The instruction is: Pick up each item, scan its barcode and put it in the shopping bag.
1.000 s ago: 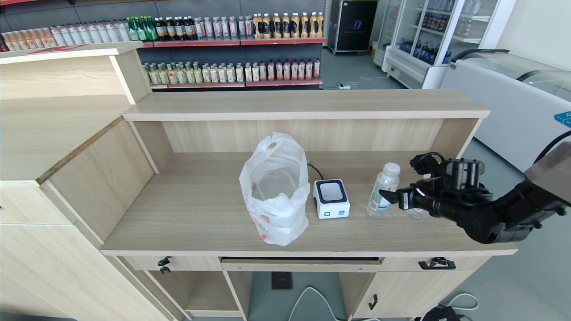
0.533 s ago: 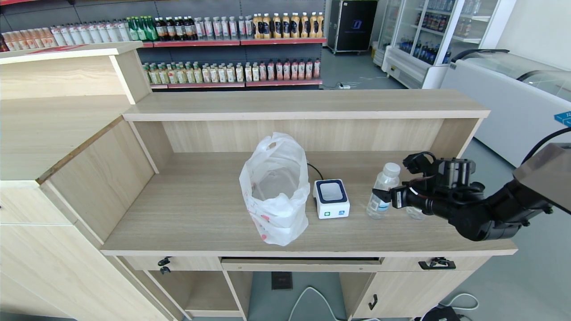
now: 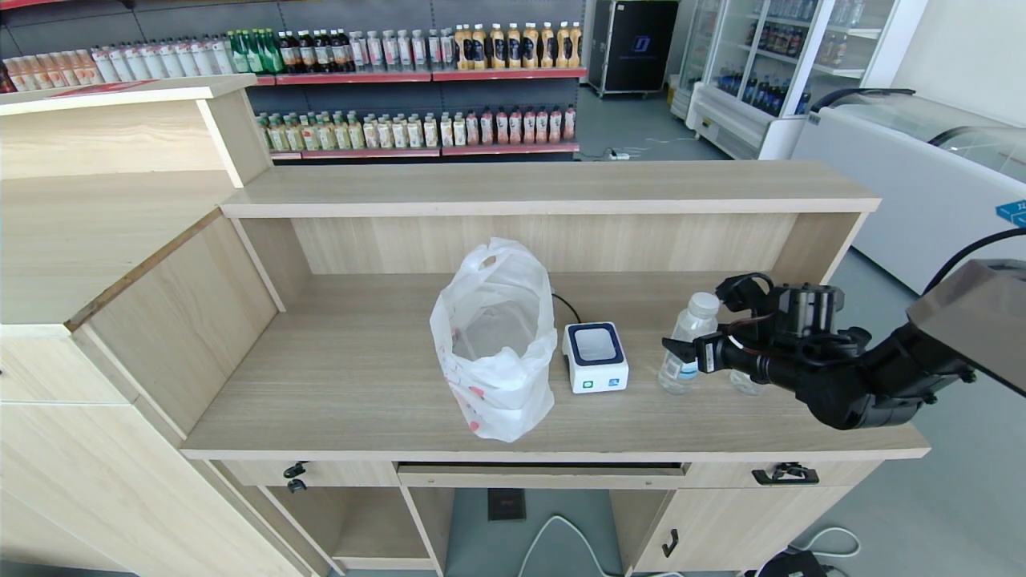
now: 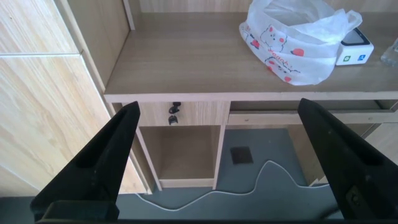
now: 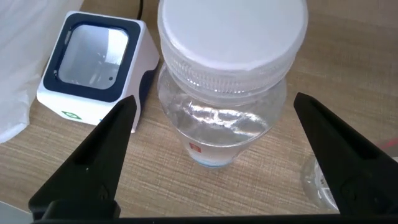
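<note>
right gripper at water bottle, jaws wide

the right gripper (image 3: 697,318) was positioned at the upright water bottle (image 3: 687,343) with its jaws spread wide. the bottle sat between the fingers with a gap on each side. the bottle stood on the counter (image 3: 361,377), near the scanner (image 3: 595,357) on its right. the shopping bag (image 3: 494,340) stood open just beside the scanner on its left. the left gripper (image 4: 217,109) was held in front of the counter with its jaws wide and nothing between them.

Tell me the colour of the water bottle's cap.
White; the cap shows best in the right wrist view.
</note>
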Available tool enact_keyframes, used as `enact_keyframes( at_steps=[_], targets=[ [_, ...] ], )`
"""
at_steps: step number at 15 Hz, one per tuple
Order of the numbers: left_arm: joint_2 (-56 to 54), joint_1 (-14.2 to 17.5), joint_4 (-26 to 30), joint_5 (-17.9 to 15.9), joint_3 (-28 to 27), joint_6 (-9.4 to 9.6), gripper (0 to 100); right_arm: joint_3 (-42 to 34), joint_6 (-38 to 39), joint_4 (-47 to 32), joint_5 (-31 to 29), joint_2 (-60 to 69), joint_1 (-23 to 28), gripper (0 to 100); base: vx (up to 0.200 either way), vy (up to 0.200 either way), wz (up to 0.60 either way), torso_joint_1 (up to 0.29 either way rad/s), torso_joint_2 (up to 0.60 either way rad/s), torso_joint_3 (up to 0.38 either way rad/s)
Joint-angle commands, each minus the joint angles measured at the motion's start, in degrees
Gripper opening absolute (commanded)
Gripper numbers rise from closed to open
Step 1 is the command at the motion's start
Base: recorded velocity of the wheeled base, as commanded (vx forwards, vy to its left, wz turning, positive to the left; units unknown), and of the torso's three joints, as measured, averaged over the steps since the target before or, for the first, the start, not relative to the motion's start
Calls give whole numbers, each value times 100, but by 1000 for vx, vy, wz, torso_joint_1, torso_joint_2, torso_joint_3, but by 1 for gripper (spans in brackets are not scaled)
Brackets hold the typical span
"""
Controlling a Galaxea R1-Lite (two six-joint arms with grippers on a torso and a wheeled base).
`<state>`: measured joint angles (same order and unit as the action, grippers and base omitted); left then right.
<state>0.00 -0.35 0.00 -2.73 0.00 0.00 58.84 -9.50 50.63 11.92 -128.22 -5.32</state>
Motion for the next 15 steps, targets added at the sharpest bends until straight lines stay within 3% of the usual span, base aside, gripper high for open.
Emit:
enact_keyframes(
  at_steps=[1,5,6,15],
  targets=[
    [9,0,0,1,0,0,100,22,-35,0,3,-63,-5,100,0,0,0,0,0,0],
    [9,0,0,1,0,0,100,171,-140,281,21,-353,31,100,0,0,0,0,0,0],
    [9,0,0,1,0,0,100,206,-140,307,47,-397,31,0,0,0,0,0,0,0],
    [9,0,0,1,0,0,100,171,-149,316,126,-388,31,0,0,0,0,0,0,0]
  ],
)
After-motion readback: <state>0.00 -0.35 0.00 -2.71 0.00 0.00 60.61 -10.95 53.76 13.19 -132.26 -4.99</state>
